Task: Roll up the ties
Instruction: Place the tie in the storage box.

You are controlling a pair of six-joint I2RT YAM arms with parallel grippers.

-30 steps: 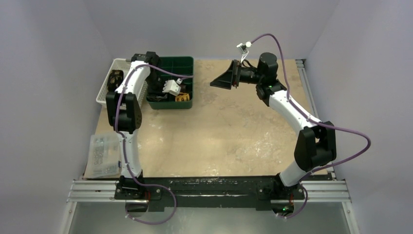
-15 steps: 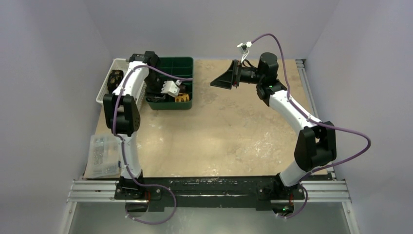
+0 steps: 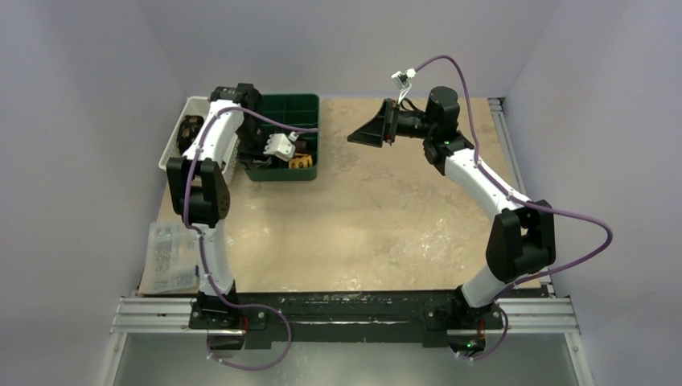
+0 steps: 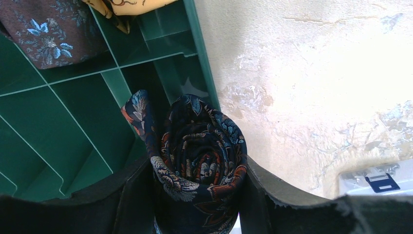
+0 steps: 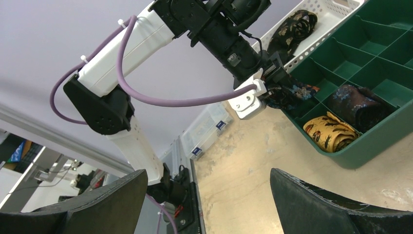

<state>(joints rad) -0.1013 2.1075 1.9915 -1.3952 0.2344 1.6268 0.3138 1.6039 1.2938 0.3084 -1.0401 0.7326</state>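
Left gripper (image 4: 197,192): clamped on a rolled navy tie (image 4: 202,156), one finger pressing each side of the roll.
Rolled navy tie: coiled tight, with a loose tail sticking up beside it. It sits at an edge compartment of the green tray (image 4: 73,97), right against the outer wall. Whether it touches the floor of the compartment cannot be told.
Left wrist view only: the coil's spiral and flowery print, plus corners of a brown tie (image 4: 46,34) and a yellow tie (image 4: 126,5) in compartments farther along.
Right gripper (image 5: 208,175): spread wide with nothing between the fingers, raised above the table (image 3: 362,217) and well apart from the tray.
Right wrist view only: the left arm from the side, reaching down into the tray. It also shows a dark patterned tie (image 5: 294,27) lying in the white basket (image 5: 336,9) beside the tray.
Overhead view: the basket and tray side by side at the far left, and a clear plastic box (image 3: 170,256) near the left arm's base.
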